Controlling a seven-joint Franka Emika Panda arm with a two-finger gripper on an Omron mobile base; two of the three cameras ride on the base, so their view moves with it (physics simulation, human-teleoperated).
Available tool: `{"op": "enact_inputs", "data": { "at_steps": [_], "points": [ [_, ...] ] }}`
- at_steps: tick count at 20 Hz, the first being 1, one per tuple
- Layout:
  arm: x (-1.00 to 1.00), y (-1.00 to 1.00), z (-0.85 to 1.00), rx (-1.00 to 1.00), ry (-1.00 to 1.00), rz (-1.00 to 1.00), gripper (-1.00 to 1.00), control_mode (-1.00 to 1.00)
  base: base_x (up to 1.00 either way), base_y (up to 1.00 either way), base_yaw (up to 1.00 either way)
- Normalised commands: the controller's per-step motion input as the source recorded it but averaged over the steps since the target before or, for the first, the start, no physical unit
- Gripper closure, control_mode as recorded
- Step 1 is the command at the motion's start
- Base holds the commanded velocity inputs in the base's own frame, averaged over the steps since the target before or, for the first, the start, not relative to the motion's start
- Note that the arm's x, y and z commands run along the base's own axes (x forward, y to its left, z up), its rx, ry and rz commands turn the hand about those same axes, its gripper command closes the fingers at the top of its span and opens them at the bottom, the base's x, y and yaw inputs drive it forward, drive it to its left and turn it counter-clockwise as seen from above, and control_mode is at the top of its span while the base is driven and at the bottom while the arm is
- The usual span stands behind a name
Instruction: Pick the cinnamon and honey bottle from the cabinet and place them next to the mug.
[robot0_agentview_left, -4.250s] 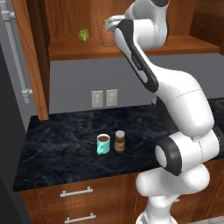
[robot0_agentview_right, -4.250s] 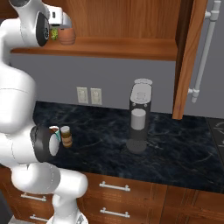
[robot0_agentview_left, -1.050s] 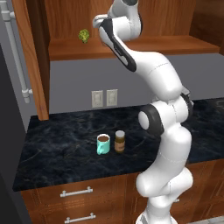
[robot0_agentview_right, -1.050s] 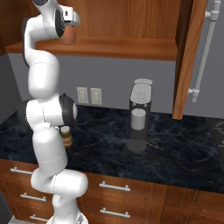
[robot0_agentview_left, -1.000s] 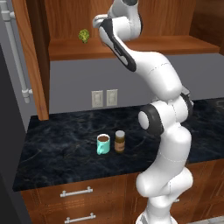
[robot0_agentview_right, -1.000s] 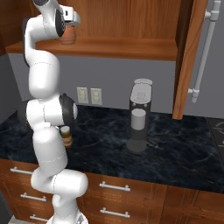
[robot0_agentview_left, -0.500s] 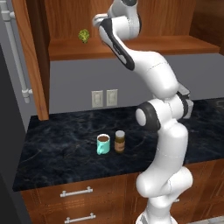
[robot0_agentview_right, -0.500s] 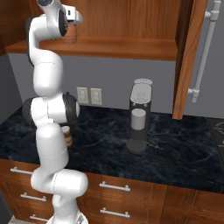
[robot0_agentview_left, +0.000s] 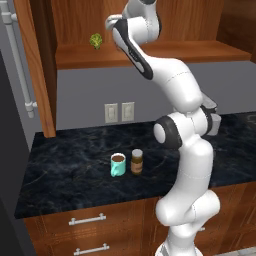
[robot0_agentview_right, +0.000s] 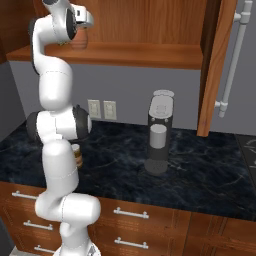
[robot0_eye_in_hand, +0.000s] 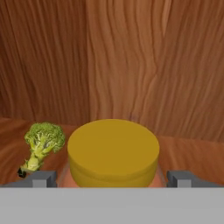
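Arm's been stretching taller into the cabinet (robot0_agentview_left: 150, 50); now the hand (robot0_eye_in_hand: 111, 178) is sitting wide open, straddling the honey bottle (robot0_eye_in_hand: 113, 154), broccoli (robot0_eye_in_hand: 41, 142) just left.

A kitchen: dark stone counter (robot0_agentview_left: 70, 170), wooden wall cabinet (robot0_agentview_left: 150, 52), drawers (robot0_agentview_right: 135, 220), and coffee machine (robot0_agentview_right: 160, 132).

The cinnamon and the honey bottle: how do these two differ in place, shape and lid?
The cinnamon stands on the dark counter beside the mug; the honey bottle is up on the cabinet shelf, between the open jaws. The cinnamon is slim and dark brown; the honey bottle is wide and orange. The cinnamon's lid is pale grey, the honey bottle's yellow. Both stand upright.
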Motion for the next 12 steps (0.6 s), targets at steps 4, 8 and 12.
{"op": "enact_inputs", "data": {
  "at_steps": [4, 8, 12],
  "points": [
    [0.00, 0.00, 0.00, 0.00, 0.00, 0.00, 1.00, -1.00, 0.00, 0.00, 0.00],
    [-0.08, 0.00, 0.00, 0.00, 0.00, 0.00, 1.00, -1.00, 0.00, 0.00, 0.00],
    [-0.33, 0.00, 0.00, 0.00, 0.00, 0.00, 1.00, -1.00, 0.00, 0.00, 0.00]
  ]
}}
